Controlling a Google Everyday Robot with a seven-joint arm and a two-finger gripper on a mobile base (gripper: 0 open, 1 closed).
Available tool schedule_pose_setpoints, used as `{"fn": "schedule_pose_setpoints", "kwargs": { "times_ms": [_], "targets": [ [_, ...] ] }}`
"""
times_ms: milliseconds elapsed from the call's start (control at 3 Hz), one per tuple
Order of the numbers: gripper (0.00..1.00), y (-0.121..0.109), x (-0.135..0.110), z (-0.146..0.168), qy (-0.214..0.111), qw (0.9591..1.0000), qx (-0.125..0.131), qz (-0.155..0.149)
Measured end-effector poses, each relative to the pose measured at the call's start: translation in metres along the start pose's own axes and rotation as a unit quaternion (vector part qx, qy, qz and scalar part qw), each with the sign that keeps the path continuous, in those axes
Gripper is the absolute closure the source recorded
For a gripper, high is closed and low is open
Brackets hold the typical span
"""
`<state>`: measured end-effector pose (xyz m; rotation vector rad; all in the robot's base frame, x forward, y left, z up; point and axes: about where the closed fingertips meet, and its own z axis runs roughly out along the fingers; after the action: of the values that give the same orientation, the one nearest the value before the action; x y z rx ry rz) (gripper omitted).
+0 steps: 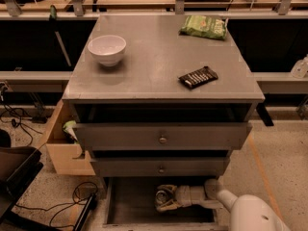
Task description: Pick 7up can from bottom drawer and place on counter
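Note:
The 7up can (pixel 162 195) stands in the open bottom drawer (pixel 130 203), near its middle, with only its silver top and a bit of its side showing. My gripper (pixel 166 198) reaches in from the right, low over the drawer floor. Its pale fingers (pixel 167 207) sit on either side of the can and are closing on it. The can still rests on the drawer floor. The counter (pixel 154 66) is the flat grey cabinet top above.
On the counter are a white bowl (pixel 107 48) at back left, a green snack bag (pixel 204 27) at back right and a dark bar packet (pixel 198 77) front right. Two knobbed drawers (pixel 162 137) overhang the bottom drawer. A wooden box (pixel 62 150) and cables (pixel 57 196) lie left.

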<state>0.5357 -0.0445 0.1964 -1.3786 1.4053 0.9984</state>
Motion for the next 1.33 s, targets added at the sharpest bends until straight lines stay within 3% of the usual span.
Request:
{"fn": "schedule_pose_setpoints", "kwargs": {
  "times_ms": [667, 1000, 1333],
  "targets": [
    [0.87, 0.0024, -0.0004, 0.0052, -0.002, 1.0000, -0.004, 0.001],
    [1.00, 0.0036, -0.0006, 0.0077, -0.004, 1.0000, -0.005, 0.002],
    [1.00, 0.0036, -0.0006, 0.0078, -0.004, 1.0000, -0.006, 0.002]
  ]
}}
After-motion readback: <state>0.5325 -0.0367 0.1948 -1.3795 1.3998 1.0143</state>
